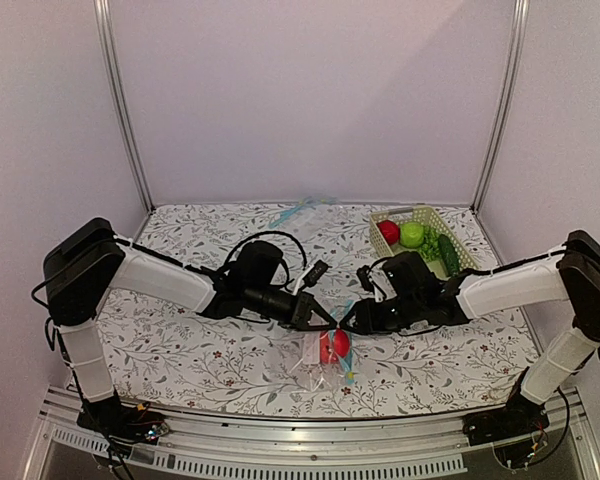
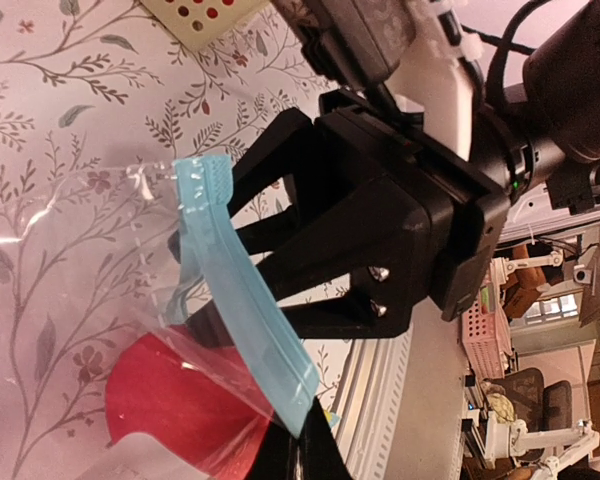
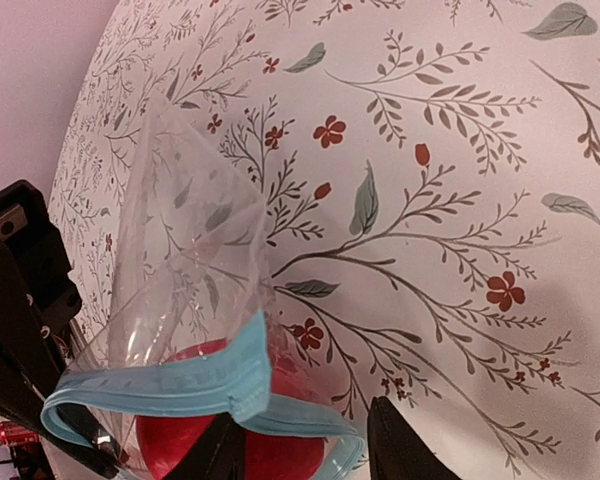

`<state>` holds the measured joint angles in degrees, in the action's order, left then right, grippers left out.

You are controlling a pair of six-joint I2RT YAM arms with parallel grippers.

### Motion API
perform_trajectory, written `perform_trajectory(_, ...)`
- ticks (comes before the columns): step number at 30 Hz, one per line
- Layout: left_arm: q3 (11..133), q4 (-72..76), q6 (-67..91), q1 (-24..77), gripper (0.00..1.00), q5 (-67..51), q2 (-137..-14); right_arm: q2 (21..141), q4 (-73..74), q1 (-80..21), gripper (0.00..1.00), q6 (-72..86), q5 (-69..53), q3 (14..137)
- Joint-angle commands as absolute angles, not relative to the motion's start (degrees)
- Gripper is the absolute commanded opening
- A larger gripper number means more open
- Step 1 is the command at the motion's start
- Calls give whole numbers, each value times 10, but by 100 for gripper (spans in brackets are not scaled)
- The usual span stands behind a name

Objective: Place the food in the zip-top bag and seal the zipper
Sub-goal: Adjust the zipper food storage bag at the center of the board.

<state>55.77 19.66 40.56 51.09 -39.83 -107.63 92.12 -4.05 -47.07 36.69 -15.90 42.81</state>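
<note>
The zip-top bag lies at the table's front centre, with a round red fruit inside it. My left gripper is shut on one end of the light blue zipper and holds the mouth up. In the right wrist view the zipper gapes open over the red fruit. My right gripper is open, and its fingers straddle the near lip of the mouth. In the top view the left gripper and right gripper meet tip to tip over the bag. A dark green cucumber and another red fruit are in the basket.
A cream basket at the back right also holds a bright green apple and green grapes. A second clear bag with a blue strip lies at the back wall. The table's front edge runs just below the bag.
</note>
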Motion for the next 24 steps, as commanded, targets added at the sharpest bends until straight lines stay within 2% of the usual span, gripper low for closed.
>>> perform_trajectory(1,560,199,405,509,0,-401,-1061,936,-68,-467,37,357,-173,445)
perform_trajectory(9,562,185,400,507,0,-396,-1052,925,-35,-467,1,353,-183,460)
perform_trajectory(18,628,-45,342,496,0,-291,-1000,823,383,-468,0,304,-129,631)
perform_trajectory(24,678,-118,345,494,0,-280,-976,817,566,-472,0,290,-122,739)
